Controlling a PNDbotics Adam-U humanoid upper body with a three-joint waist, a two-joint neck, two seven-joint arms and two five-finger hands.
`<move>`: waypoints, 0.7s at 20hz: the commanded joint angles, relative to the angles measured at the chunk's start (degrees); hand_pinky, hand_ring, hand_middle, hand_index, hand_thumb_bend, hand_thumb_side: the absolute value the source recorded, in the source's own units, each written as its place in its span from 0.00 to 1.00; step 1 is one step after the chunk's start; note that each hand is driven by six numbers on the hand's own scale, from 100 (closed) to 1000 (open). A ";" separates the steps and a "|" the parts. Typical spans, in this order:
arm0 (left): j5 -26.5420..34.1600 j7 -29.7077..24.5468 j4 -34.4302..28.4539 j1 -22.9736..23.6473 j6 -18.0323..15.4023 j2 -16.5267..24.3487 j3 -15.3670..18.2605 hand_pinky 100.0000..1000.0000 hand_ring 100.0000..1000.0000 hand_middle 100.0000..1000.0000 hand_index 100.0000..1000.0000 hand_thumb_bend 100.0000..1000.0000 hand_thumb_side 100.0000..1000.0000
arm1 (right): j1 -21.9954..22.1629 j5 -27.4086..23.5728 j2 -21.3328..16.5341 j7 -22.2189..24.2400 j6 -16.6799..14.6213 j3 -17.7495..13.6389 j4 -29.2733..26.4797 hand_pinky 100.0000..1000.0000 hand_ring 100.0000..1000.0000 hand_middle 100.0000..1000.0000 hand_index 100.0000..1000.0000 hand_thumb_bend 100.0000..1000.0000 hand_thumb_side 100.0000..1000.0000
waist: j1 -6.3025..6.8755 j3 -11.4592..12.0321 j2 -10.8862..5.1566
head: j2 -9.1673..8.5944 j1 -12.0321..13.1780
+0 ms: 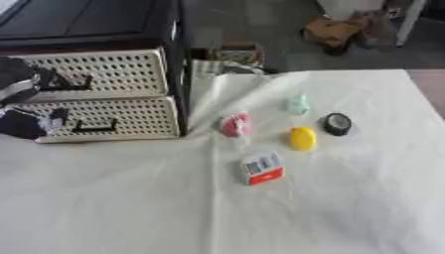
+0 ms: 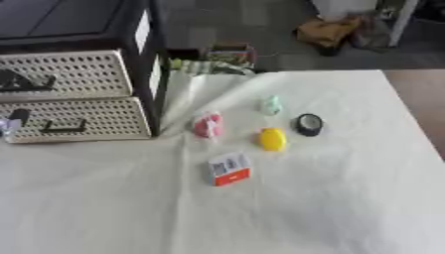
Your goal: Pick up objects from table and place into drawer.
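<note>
Several small things lie on the white-clothed table (image 1: 130, 208): a pink-red wrapped item (image 1: 236, 124), a pale green piece (image 1: 298, 104), a yellow rounded object (image 1: 302, 138), a black round object (image 1: 337, 123) and a red and white box (image 1: 262, 169). At the left stands a black drawer unit with two cream perforated fronts, the upper drawer (image 1: 96, 73) and the lower drawer (image 1: 113, 119), each with a black handle. My left hand (image 1: 19, 82) shows at the left edge, in front of the drawer fronts and close to the upper handle. The right hand is out of sight.
Behind the table's far edge a small box (image 1: 236, 52) and striped fabric sit on the floor, with a brown bundle (image 1: 332, 30) further back. The table's right edge (image 1: 430, 99) runs diagonally along a brown surface.
</note>
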 commanded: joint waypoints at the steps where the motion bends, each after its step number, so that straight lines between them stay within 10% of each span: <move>1: -0.31 -0.77 -0.10 -0.64 -0.77 1.14 0.64 0.00 0.00 0.00 0.81 0.01 0.34 | -0.44 -0.38 -0.70 0.07 0.07 -0.33 -0.94 0.74 0.68 0.44 0.76 0.37 0.74 | -0.09 -0.07 -0.92 | -0.61 0.25; 14: 1.16 -0.94 -0.93 -0.82 -1.40 1.25 0.99 0.00 0.00 0.00 0.75 0.01 0.34 | -0.19 -0.39 -0.48 0.10 0.25 -0.46 -0.94 0.74 0.68 0.44 0.76 0.37 0.74 | -0.17 0.08 -1.26 | -0.10 0.43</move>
